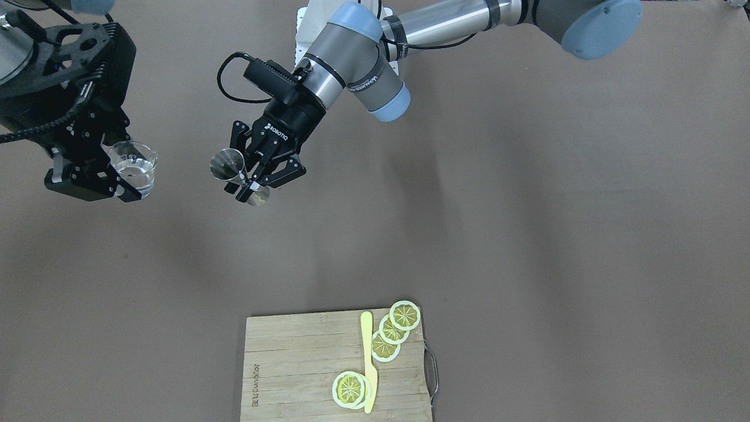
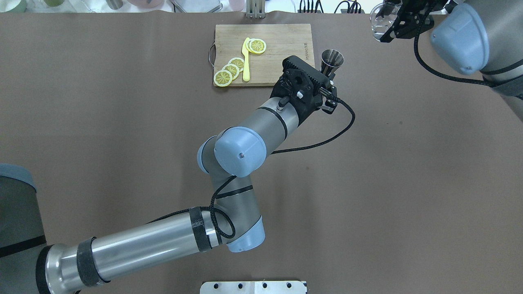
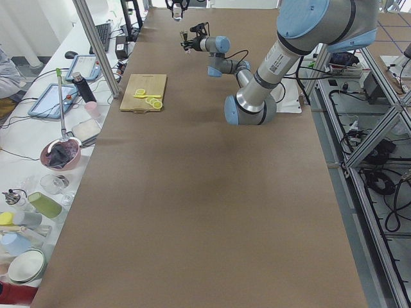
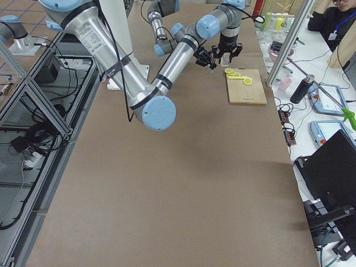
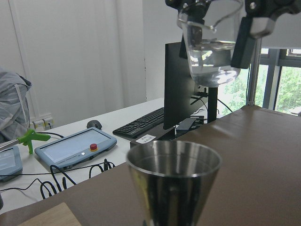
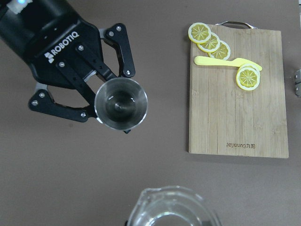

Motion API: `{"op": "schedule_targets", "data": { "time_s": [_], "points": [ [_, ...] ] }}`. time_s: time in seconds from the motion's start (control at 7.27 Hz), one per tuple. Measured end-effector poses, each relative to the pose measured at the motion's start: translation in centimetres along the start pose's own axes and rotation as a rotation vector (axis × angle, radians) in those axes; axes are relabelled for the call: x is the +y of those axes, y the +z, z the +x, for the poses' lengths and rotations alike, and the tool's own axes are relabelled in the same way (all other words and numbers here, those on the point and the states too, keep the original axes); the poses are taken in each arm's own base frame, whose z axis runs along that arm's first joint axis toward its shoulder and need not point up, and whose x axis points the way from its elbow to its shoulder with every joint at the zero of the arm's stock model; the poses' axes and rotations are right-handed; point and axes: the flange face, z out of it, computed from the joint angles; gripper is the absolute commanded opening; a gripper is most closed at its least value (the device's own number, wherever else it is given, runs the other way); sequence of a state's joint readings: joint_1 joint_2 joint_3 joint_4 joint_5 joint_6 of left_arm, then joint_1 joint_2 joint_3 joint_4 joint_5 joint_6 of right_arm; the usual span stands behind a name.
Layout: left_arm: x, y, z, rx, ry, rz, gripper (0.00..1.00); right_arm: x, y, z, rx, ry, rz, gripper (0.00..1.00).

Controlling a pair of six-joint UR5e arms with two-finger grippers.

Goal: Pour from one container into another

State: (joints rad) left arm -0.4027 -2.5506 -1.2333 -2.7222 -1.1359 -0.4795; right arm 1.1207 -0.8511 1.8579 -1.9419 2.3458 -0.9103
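Observation:
My left gripper [image 1: 246, 183] is shut on the waist of the silver jigger [image 1: 228, 165], holding it above the table with its wide cone [image 6: 121, 103] open upward. My right gripper [image 1: 120, 176] is shut on the clear glass cup [image 1: 139, 170], which holds some clear liquid. The cup is upright and higher than the jigger, apart from it. In the left wrist view the cup [image 5: 211, 42] hangs above and beyond the jigger's rim [image 5: 174, 162]. In the overhead view the jigger [image 2: 331, 59] is left of the cup [image 2: 381, 22].
A wooden cutting board [image 1: 293, 363] lies at the table's far edge, with several lemon slices [image 1: 404, 316] and a yellow knife [image 1: 368, 363] on it. It has a metal handle [image 1: 433, 375]. Brown table surface [image 1: 527, 234] spreads around both arms.

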Motion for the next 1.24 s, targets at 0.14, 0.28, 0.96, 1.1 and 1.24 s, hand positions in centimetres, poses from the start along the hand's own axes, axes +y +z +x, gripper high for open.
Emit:
{"op": "schedule_targets", "data": {
  "time_s": [0.14, 0.28, 0.96, 1.1, 1.24],
  "points": [
    [0.3, -0.1, -0.2, -0.003, 0.000, -0.003, 0.00, -1.5, 0.7, -0.4, -0.011, -0.013, -0.015, 0.00],
    [0.6, -0.3, -0.5, -0.005, -0.001, -0.003, 0.00, -2.6, 1.5, -0.7, -0.018, -0.024, -0.031, 0.00],
    [0.5, -0.5, -0.7, -0.011, -0.005, 0.002, 0.00, -5.4, 2.5, -1.2, -0.022, -0.051, -0.157, 0.00],
    [0.5, -0.5, -0.7, -0.011, -0.005, 0.002, 0.00, -6.1, 2.7, -1.3, -0.031, -0.071, -0.185, 0.00],
    [0.5, -0.5, -0.7, -0.012, -0.005, 0.003, 0.00, -6.5, 2.7, -1.3, -0.040, -0.089, -0.207, 0.00]
  ]
}}
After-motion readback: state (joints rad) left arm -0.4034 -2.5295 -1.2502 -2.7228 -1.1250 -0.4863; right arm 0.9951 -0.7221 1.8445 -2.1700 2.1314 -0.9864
